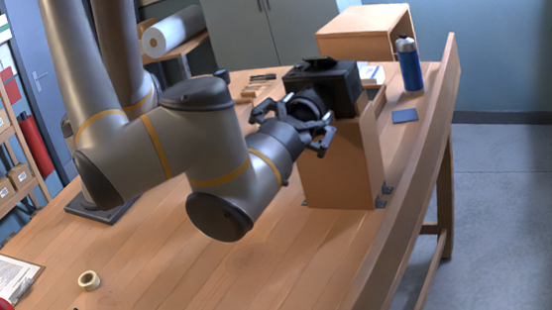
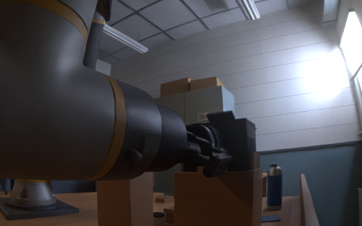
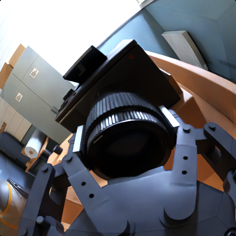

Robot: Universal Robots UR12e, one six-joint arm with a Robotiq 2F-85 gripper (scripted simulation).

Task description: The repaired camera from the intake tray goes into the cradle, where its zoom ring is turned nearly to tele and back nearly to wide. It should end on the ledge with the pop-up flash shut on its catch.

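Observation:
My gripper (image 1: 304, 111) (image 3: 126, 129) reaches level toward the front of the black camera (image 1: 324, 85) (image 2: 234, 142) (image 3: 119, 81), and its two finger pads clamp the ribbed zoom ring (image 3: 126, 114) of the lens from either side. The camera sits upright on top of the wooden cradle (image 1: 343, 163) (image 2: 219, 197) near the table's right edge, lens pointing at my wrist. Its pop-up flash (image 1: 319, 62) (image 3: 85, 64) stands raised above the body.
The wooden ledge box (image 1: 365, 32) stands behind the cradle at the far end of the table, with a blue bottle (image 1: 409, 64) (image 2: 274, 186) to its right. A raised rail (image 1: 435, 128) runs along the table's right edge. A tape roll (image 1: 89, 280) and papers lie at the near left.

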